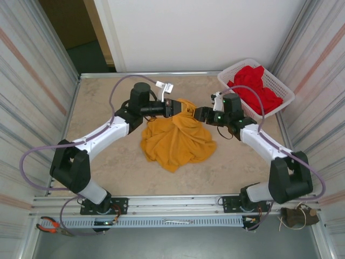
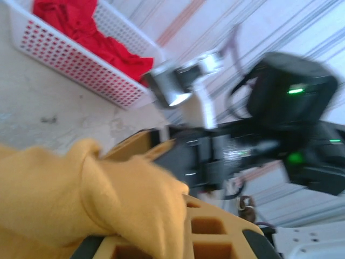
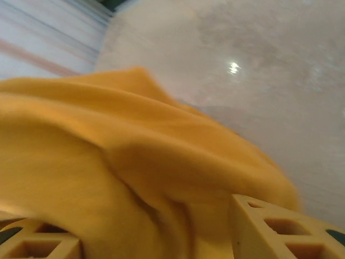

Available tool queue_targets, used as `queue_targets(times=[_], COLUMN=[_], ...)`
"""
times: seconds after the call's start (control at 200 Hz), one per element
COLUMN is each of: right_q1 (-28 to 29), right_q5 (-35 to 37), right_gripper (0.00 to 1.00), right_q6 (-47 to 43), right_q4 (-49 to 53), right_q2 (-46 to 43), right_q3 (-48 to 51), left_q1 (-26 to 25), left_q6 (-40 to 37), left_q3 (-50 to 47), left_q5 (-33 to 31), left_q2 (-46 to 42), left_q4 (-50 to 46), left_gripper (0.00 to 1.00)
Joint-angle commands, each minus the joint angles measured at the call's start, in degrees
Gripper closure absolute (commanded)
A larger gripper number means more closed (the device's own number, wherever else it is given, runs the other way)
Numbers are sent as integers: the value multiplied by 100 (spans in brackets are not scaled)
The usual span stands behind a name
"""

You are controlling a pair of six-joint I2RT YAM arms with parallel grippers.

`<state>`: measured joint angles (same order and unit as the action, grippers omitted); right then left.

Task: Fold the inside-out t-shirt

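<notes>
From the top camera we see the mustard t-shirt [image 1: 178, 141] bunched in a heap at the middle of the table [image 1: 108, 167]. Its upper end rises to a peak where the left tool [image 1: 179, 108] and the right tool [image 1: 197, 114] meet. The white basket [image 1: 280, 91] holding the red garment [image 1: 256, 86] sits at the upper right of that frame, apart from the shirt.

The left wrist view gives us what the overhead one hides. Yellow cloth wraps over that tool's fingers [image 2: 215, 237], which are closed on a fold of it, and the right arm's dark wrist [image 2: 291, 97] is blurred just beyond.

In the right wrist view we find its fingers [image 3: 280, 232] standing apart at the bottom corners of the frame, with the cloth lying between them and bare table above.
</notes>
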<state>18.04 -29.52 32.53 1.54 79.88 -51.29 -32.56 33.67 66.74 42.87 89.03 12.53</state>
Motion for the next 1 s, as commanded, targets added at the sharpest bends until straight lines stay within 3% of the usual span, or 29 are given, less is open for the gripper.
queue_targets(times=[0.0, 0.2, 0.371, 0.812, 0.997], right_q1=[92, 246, 282, 812, 903], right_q5=[562, 1030, 899, 368, 437], right_gripper=[43, 45, 41, 43, 45], right_q6=[51, 39, -93, -376, -486], right_q4=[105, 799, 1133, 418, 613], right_q2=[20, -1328, -2221, -1485, -1757], right_q3=[17, 161, -57, -682, -667], left_q1=[65, 190, 228, 245, 241], left_q6=[854, 1549, 1763, 1667, 1566], left_q3=[-233, -316, -224, -106, -148], left_q5=[872, 1204, 1414, 1505, 1434], left_q2=[-236, -108, -10, -92, -126], left_q4=[1216, 2140, 2356, 2072, 1937], left_gripper=[100, 100, 100, 100, 100])
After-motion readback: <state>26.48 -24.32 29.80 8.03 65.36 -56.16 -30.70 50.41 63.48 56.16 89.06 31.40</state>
